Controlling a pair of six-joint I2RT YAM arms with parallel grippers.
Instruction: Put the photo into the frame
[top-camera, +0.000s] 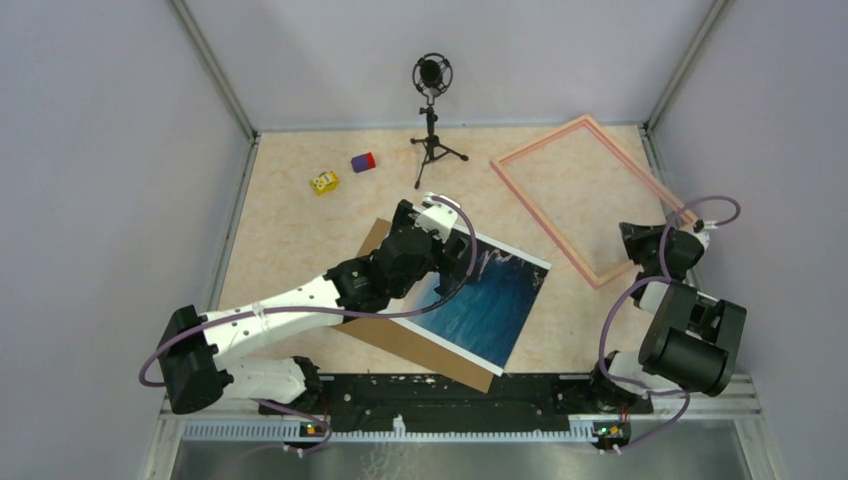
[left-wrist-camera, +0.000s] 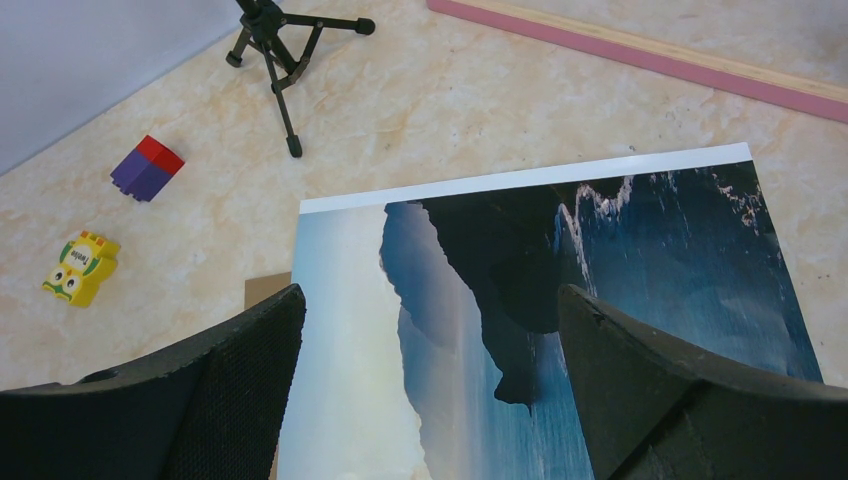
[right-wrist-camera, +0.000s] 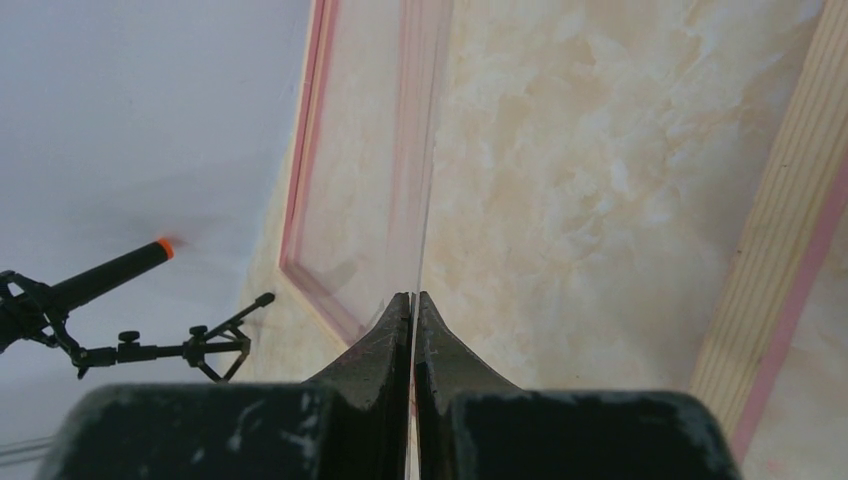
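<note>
The left arm (top-camera: 300, 300) is sprawled right across the photo (top-camera: 490, 300), hiding its upper-left part and much of the brown board (top-camera: 440, 357) underneath. On the left wrist camera the photo runs off the bottom, and the frame (left-wrist-camera: 640, 52) is one strip clipped by the top and right edges. On the right wrist, a faint line rising from the pressed-together right gripper (right-wrist-camera: 413, 296) is too blurred to name.

The top camera looked down from high up, near side, on the whole table (top-camera: 290, 230). The left wrist camera sat close above the photo (left-wrist-camera: 600, 280), looking ahead and down. The right one was low, maybe by the frame (right-wrist-camera: 780, 250). All saw the frame.
</note>
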